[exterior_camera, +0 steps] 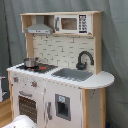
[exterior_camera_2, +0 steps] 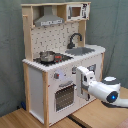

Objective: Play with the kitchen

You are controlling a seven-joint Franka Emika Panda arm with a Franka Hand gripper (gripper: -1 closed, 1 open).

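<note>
The kitchen (exterior_camera: 65, 80) is a tall white and light-wood toy with a tile-print back, seen in both exterior views. A small pot (exterior_camera_2: 47, 56) sits on the hob, beside the grey sink (exterior_camera_2: 82, 51) and black faucet (exterior_camera_2: 75, 39). In the second exterior view my gripper (exterior_camera_2: 80, 71) reaches in from the lower right. It hovers just in front of the kitchen's front panel, right of the oven door (exterior_camera_2: 65, 95), at about the height of the knobs (exterior_camera_2: 56, 76). In the first exterior view only a white rounded part of the arm (exterior_camera: 22, 122) shows at the bottom edge.
A grey curtain (exterior_camera: 115, 60) hangs behind the kitchen. Light wooden boards (exterior_camera_2: 30, 120) lie under it. A hood (exterior_camera: 40, 29) and a toy microwave (exterior_camera: 70, 23) sit on the upper shelf. The counter's rounded end (exterior_camera: 102, 79) juts out on the first exterior view's right.
</note>
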